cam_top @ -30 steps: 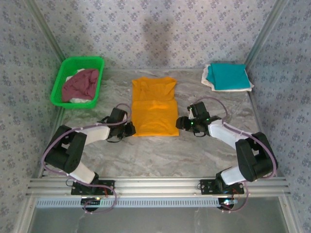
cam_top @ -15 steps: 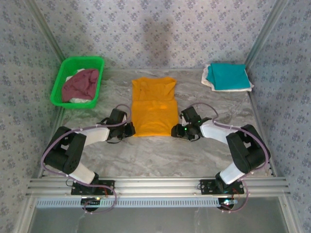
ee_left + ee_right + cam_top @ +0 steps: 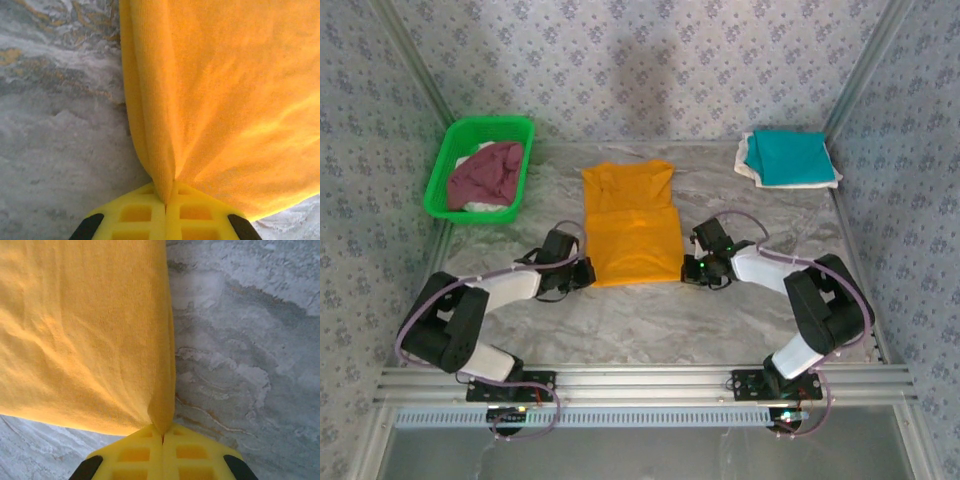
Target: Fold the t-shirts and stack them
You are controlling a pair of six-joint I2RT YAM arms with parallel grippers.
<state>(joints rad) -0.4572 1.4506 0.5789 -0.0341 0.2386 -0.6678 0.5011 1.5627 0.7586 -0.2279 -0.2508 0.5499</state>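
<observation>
While we fold: left gripper (image 3: 166,200) and right gripper (image 3: 162,436) each pinch a near corner of the soft orange-yellow cloth t-shirt (image 3: 632,235).
Shirt: flat, middle of grey marbled table (image 3: 640,325).
Next, we judge: lift both corners evenly, toward collar.

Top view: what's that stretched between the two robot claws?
The orange t-shirt lies between them on the table; the left gripper pinches its near left corner, the right gripper its near right corner. The top view shows this.
</observation>
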